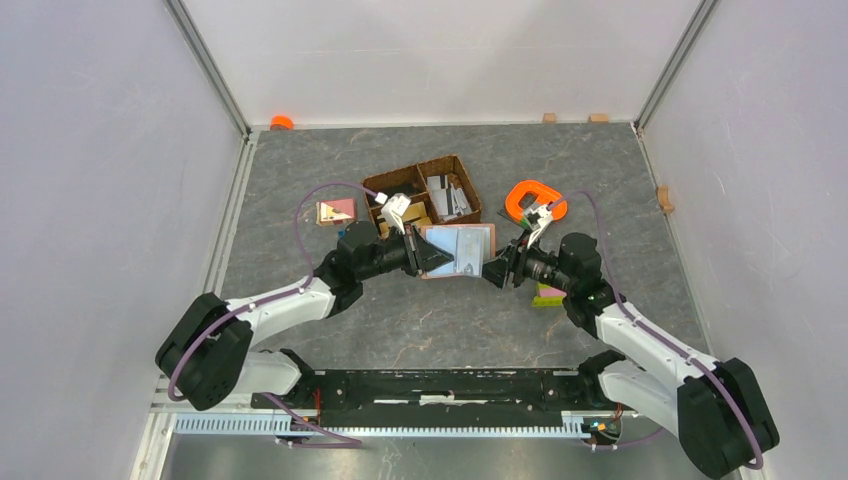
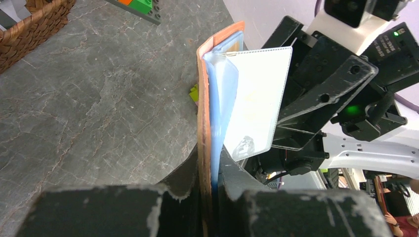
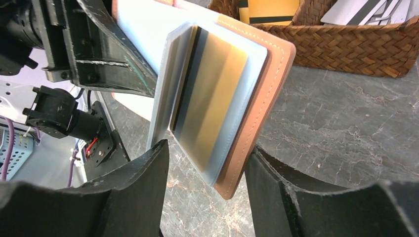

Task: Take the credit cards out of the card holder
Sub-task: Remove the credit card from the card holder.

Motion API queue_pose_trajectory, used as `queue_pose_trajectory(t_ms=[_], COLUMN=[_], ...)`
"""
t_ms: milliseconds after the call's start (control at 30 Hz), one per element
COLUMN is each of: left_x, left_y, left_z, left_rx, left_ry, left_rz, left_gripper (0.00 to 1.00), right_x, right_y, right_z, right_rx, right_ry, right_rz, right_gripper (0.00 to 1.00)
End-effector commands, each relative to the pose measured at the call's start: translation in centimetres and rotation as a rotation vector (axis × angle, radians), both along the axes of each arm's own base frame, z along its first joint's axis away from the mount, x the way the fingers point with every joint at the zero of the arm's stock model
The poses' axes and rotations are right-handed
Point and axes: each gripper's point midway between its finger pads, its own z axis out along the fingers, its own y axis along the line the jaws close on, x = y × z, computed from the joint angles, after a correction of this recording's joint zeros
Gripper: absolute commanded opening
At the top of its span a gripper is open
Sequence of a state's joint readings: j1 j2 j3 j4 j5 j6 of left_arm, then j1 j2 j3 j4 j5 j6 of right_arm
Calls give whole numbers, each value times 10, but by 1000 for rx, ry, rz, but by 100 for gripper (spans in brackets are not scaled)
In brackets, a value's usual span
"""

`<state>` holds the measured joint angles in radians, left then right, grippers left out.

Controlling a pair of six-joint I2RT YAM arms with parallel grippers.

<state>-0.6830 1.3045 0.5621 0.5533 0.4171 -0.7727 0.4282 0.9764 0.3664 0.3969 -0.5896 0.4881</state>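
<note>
One gold card [image 3: 212, 98], right wrist only

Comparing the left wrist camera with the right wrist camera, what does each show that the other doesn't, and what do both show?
Left wrist only: a white plastic card and a green-and-orange toy block. Right wrist only: a sleeved gold card with a dark stripe, and loose grey cards in the brown woven basket. Both: the reddish-brown leather card holder clamped by the left gripper, the open right gripper around it, the basket and the grey marbled table.
</note>
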Motion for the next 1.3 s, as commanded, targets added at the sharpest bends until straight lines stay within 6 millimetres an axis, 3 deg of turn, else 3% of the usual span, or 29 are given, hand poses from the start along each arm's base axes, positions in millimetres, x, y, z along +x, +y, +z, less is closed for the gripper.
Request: queue_pose_trajectory(t_ms=[0,300,433,700,800,967,1033,1067,1167,1267], left_x=[3,-6,-13,-4,-4,-3,-2,-2,4,7], left_y=[-6,-16,-23,-32,-33,-29,-28,-28,-21,-13], left_z=[32,39,42,14,14,15,16,15,14,15], left_rx=[-48,-87,-120,-61,-64,-54,-53,-48,-19,-4], left_ry=[-102,-110,-100,-32,-25,-41,-46,-45,-45,-64], left_rz=[-14,-82,-134,-102,-104,-81,-80,-75,-19,26], left_gripper=[2,2,2,2,2,3,11,21,63,87], right_x=[4,-3,-7,-16,-10,-2,0,2,9,13], right_y=[8,14,17,22,21,17,15,14,8,4], right_z=[17,17,19,29,20,11,9,8,1,-3], right_rx=[32,80,111,153,111,58,46,39,-3,-19], right_ry=[-43,-22,-20,-49,-25,-10,-11,-10,9,11], right_rz=[33,80,107,148,124,79,66,55,-1,-32], right_gripper=[61,66,59,54,44,19,14,10,3,1])
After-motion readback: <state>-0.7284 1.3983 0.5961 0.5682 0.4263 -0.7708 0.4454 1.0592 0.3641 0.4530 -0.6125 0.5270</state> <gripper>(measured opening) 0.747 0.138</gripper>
